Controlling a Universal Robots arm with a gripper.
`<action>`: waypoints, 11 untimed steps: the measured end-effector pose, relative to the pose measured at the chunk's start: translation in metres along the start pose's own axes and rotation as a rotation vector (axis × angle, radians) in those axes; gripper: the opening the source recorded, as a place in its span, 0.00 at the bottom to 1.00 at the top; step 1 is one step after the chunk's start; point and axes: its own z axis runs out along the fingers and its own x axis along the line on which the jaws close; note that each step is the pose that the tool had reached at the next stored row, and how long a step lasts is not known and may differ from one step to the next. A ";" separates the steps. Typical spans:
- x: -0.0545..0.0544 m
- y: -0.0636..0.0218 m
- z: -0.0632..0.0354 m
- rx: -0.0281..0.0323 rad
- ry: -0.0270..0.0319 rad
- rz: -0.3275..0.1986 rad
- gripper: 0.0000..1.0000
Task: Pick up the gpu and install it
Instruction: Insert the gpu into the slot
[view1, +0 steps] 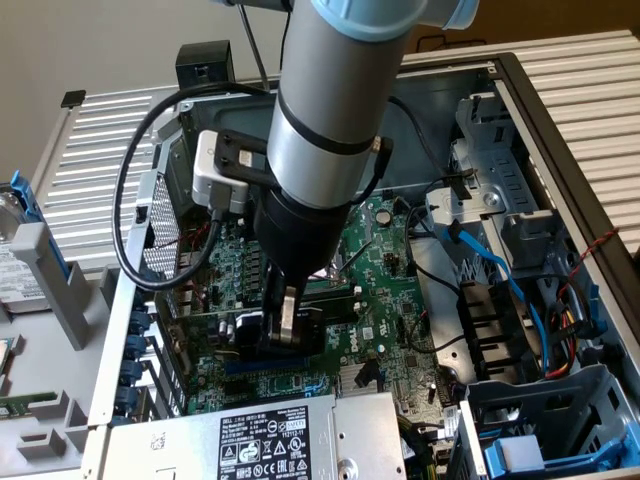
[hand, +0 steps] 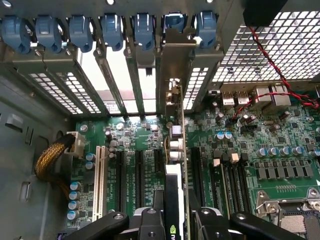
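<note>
**Exterior view.** We found the arm (view1: 320, 110) reaching steeply down into the open computer case (view1: 560, 120). Its wrist was near vertical over the motherboard (view1: 390, 270), at the expansion slots. The jaws were clenched on the gpu (view1: 315, 328), which was held on edge low over the board. We could not tell from here whether card and board touched.

**Wrist view.** The gpu (hand: 176, 150) ran edge-on from between the jaws toward the case's rear wall. Its silver bracket (hand: 175, 70) stood among the slot covers (hand: 50, 87), beneath the blue retaining clips (hand: 112, 27). The card lay in line with one expansion slot. Its gold edge was hidden, so we could not confirm seating.

**Assessment.** We judged the pick-up complete and the insertion to be the step in hand. In our judgement this step calls for straight downward pressure, with the card kept upright and the bracket clear of the neighbouring covers.
</note>
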 end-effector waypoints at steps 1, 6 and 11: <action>0.000 0.0000 0.0000 0.0000 0.0000 0.000 0.29; 0.000 -0.0001 0.0000 0.0000 0.0010 -0.002 0.29; 0.000 -0.0001 0.0000 0.0000 0.0058 -0.009 0.29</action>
